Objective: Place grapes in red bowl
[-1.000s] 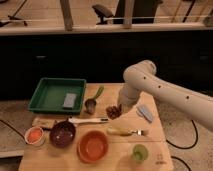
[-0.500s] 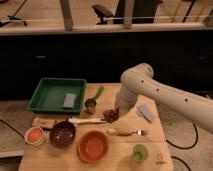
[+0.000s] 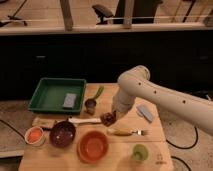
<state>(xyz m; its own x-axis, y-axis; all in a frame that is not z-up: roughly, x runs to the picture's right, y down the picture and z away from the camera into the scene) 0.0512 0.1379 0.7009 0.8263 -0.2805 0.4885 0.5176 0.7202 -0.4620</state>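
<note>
The wooden tabletop [image 3: 160, 131] fills the lower part of the camera view. My white arm [image 3: 165, 97] comes in over its right edge and bends down toward the middle. A green tray [image 3: 55, 80] sits at the far left corner with a grey block [image 3: 69, 100] lying in it.

The red bowl [image 3: 82, 145] stands by the near edge, a little left of centre, and holds nothing. Just beside it, toward the left edge, is a dark purple bowl [image 3: 62, 133]. A small white bowl [image 3: 34, 135] with an orange inside stands next, close to that edge. A green cup [image 3: 140, 152] stands by the near edge, right of the red bowl.

A yellow-handled fork [image 3: 127, 132] lies between the cup and my pincer. A small metal cup [image 3: 90, 105] stands just beside the tray.

My pincer [image 3: 110, 117] hangs over the middle of the tabletop, clamped on the grapes [image 3: 106, 119]. The grapes are a dark lump at its tip, beyond the far rim of the red bowl and not in it.
</note>
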